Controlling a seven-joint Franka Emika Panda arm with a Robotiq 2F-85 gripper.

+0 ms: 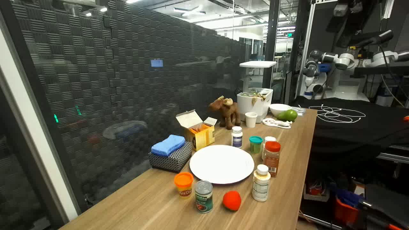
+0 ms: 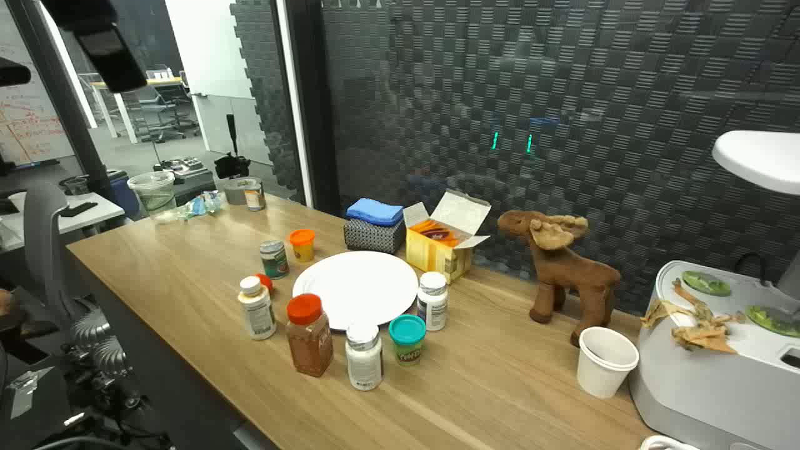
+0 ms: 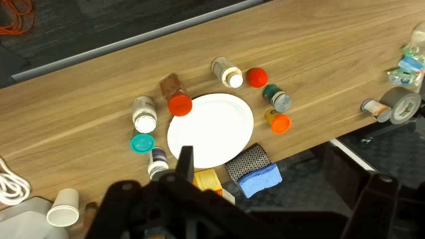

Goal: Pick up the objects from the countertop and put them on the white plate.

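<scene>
Fingers [image 3: 185, 162] spread wide apart in the wrist view; in an exterior view, white plate [image 1: 222, 164] flat on the desk [image 1: 153, 204]; along its near side, orange-lidded tub [image 1: 184, 186], green-labelled can [image 1: 204, 197], orange-red ball [image 1: 232, 200]; cream bottle [image 1: 261, 185] near right; red-lidded jar [image 1: 272, 159] to the right, white bottle [image 1: 269, 139] partly hidden behind it; teal-lidded tub [image 1: 255, 145] far right, blue-labelled bottle [image 1: 236, 137] far; to the left, blue cloth [image 1: 168, 145] atop a patterned box [image 1: 172, 162], open yellow carton [image 1: 204, 137] farther back.
</scene>
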